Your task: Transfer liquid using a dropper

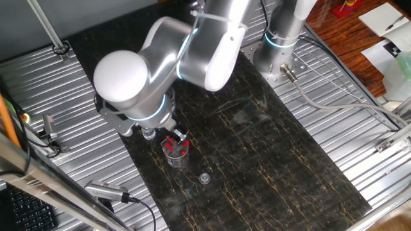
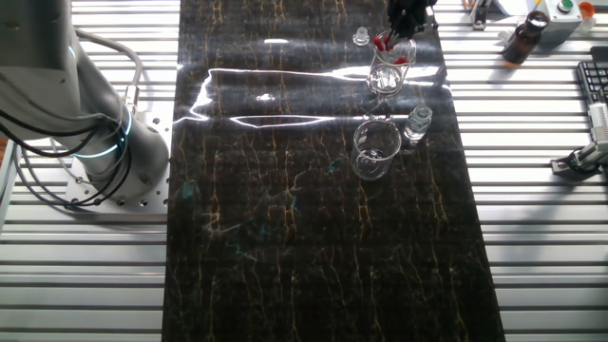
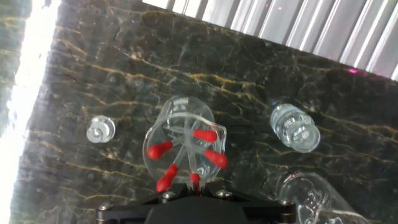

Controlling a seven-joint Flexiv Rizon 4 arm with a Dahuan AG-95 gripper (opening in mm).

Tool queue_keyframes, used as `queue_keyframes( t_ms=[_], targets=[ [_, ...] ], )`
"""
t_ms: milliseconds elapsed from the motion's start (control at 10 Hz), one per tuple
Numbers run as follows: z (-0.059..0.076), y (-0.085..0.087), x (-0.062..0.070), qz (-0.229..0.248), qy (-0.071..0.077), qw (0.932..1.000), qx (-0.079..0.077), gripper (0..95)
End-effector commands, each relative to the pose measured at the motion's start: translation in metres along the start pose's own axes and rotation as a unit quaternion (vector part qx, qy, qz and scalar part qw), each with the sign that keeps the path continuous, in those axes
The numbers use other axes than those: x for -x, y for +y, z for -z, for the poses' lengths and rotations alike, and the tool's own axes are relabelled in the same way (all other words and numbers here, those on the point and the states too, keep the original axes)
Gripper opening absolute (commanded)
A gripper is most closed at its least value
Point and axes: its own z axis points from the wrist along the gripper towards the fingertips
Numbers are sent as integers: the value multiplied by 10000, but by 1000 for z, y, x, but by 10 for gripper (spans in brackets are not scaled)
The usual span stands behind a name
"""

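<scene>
- Hovering right over the glass cup [image 3: 181, 140] of droppers: gripper [image 1: 178, 135] sits at the cup's rim, arm [image 1: 167, 58] bent over the dark mat [image 1: 270, 154].
- Cup holds several droppers with red bulbs [image 3: 159, 150], bulbs up, stems crossing inside the glass.
- One red bulb [image 3: 194, 179] sits right at the fingertips at the bottom edge of the hand view; can't tell whether the jaws are closed on it or just next to it.
- Small clear cap [image 3: 100, 130] lies on the mat, near the cup on its left in the hand view, not touching.
- Small clear bottle [image 3: 295, 129] stands well to the cup's right in the hand view, mouth open.
- Empty beaker [image 2: 376, 149] stands just beside that bottle in the other fixed view, apart from the dropper cup.
- Brown bottle [image 2: 524, 38] stands off the mat on the slatted table [image 2: 541, 218].
</scene>
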Motion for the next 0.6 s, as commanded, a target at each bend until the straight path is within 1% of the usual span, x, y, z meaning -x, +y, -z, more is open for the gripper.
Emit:
queue_keyframes(
  t_ms=[100, 300, 600],
  targets=[
    [-5, 0, 0, -15, -9, 10000, -3, 0],
    [-11, 2, 3, -41, -19, 10000, -3, 0],
    [-14, 4, 7, -54, -15, 10000, -7, 0]
  ],
)
